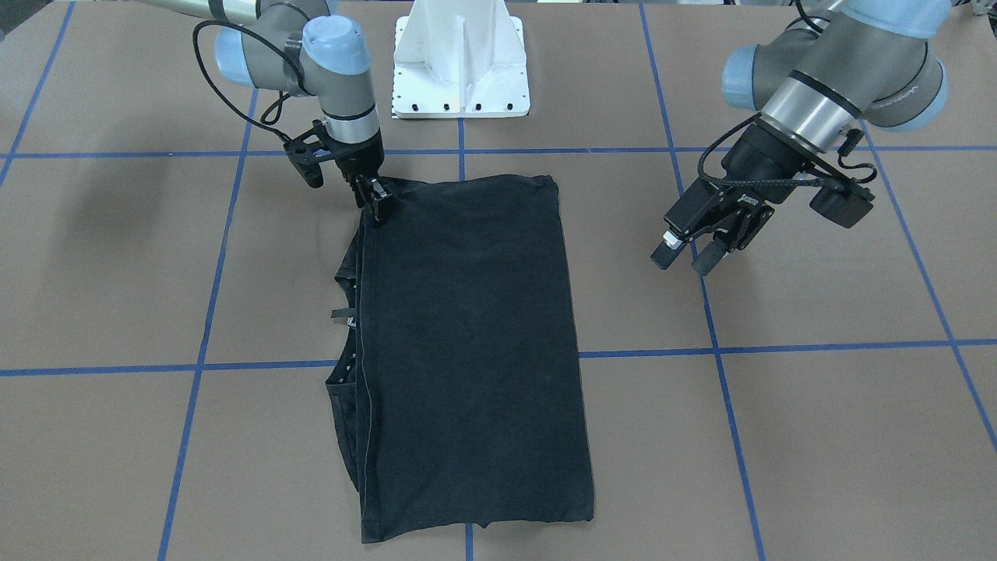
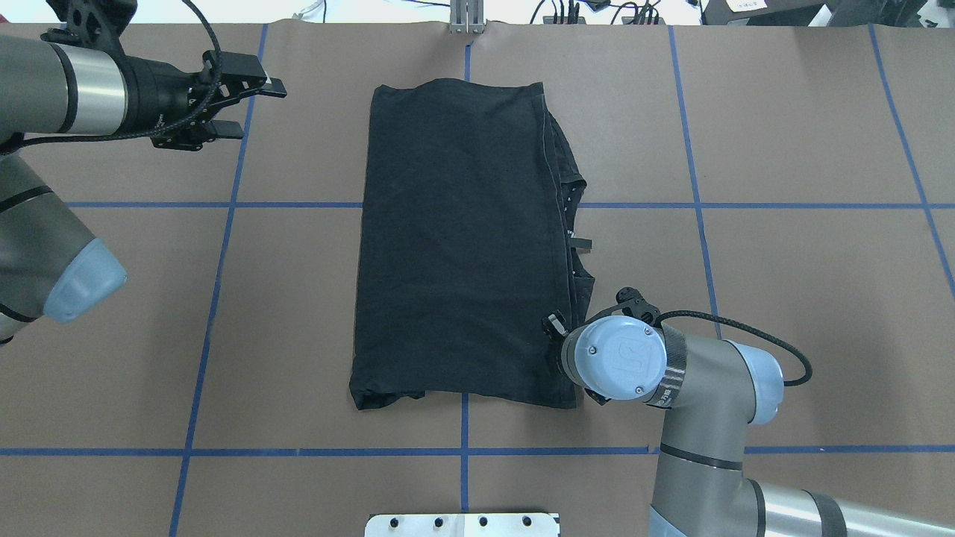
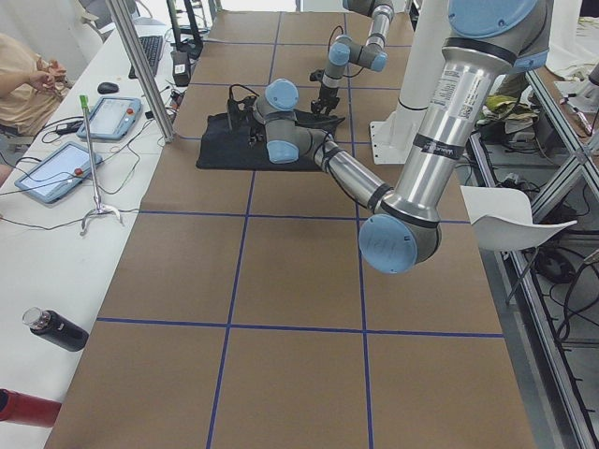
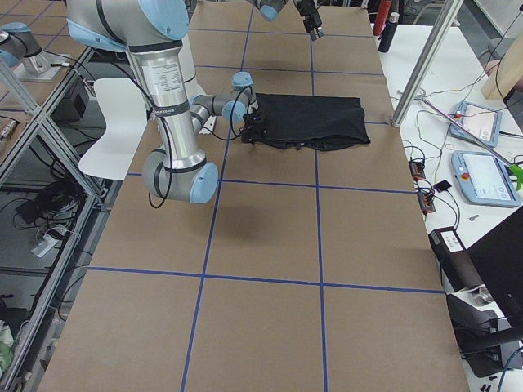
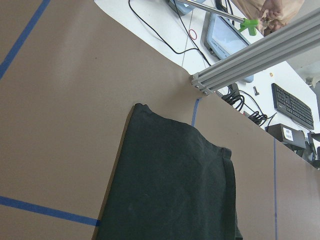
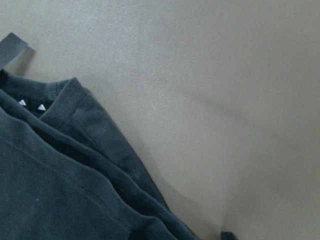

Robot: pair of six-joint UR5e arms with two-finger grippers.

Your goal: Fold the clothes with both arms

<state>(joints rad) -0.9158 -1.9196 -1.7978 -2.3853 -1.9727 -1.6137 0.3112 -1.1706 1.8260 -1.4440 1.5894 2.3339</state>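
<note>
The black T-shirt (image 1: 467, 327) lies flat on the brown desk (image 1: 818, 436), folded lengthwise into a long panel with no print showing. The right tool (image 1: 378, 206) points straight down onto the shirt corner nearest the white pedestal (image 1: 459, 62). Its fingers look about half open there, but I cannot tell whether they pinch the cloth or merely rest on it, and the overhead view hides them under the wrist. I'd guess it sits at that corner because the layers stack on this side. Running away from the tool along the shirt's edge, the collar, a loose tag (image 1: 340, 313) and the tucked sleeve hems peek out from under the top panel. Taking this corner would suit either starting the next fold or squaring up that untidy side.

The left tool (image 1: 685, 257) hangs over bare desk, fingers spread with nothing between them. It is well apart from the shirt's opposite long edge and tilted towards it, as if ready for the matching corner.

Nothing lies between either tool and the cloth except blue tape lines (image 1: 716, 343). Past the left tool, off the desk, there is an aluminium post (image 5: 250, 55), two tablets (image 3: 51, 173) and a seated person (image 3: 23, 79). All of these look clear of the fold.
</note>
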